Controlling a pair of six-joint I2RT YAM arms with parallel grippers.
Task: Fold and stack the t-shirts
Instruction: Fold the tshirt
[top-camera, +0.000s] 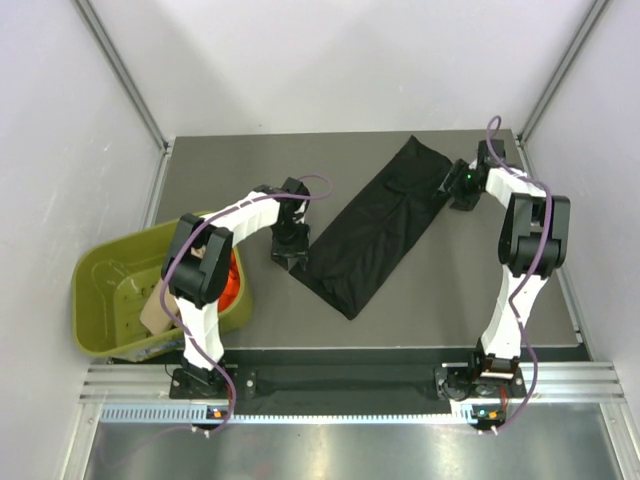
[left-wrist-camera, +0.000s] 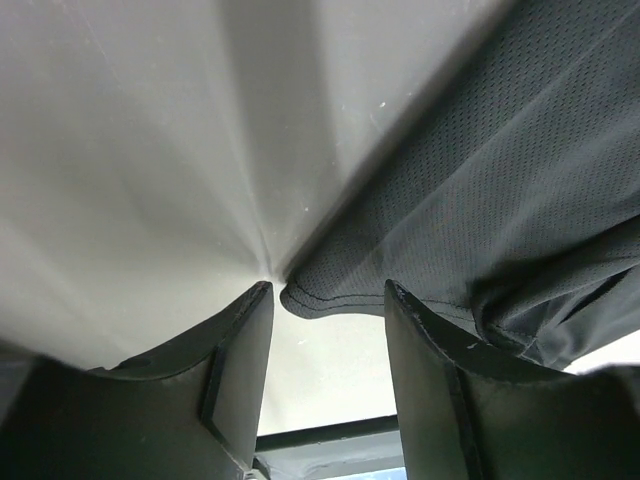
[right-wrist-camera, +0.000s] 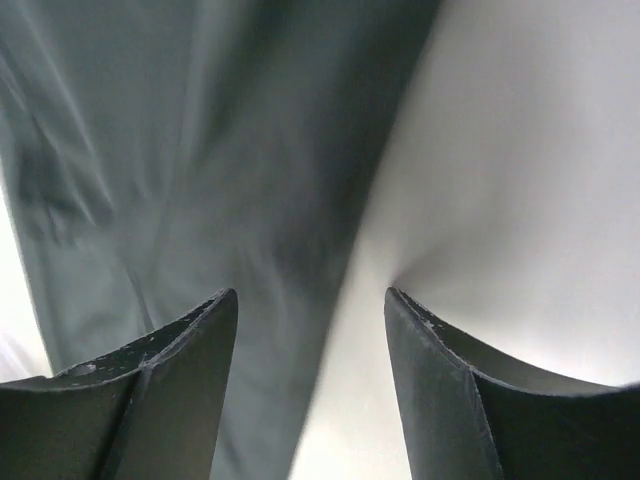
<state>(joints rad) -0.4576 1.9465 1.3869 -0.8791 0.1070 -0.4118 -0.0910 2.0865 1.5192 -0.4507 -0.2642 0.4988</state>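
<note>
Flanking the part-folded black t-shirt (top-camera: 375, 228) at 8 and 2 o'clock, left gripper (top-camera: 287, 257) and right gripper (top-camera: 456, 186) held fingers apart; the orange-red t-shirt (top-camera: 231, 281) waited in the tub (top-camera: 105, 290), nothing stacked.

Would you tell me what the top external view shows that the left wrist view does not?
Only the top external view shows the olive-green plastic tub with orange-red cloth inside, the right gripper, and the whole black cloth t-shirt as a diagonal strip. Only the left wrist view shows its mesh weave and stitched hem corner between open jaws. Both show the shirt, the left gripper and the grey table.
</note>
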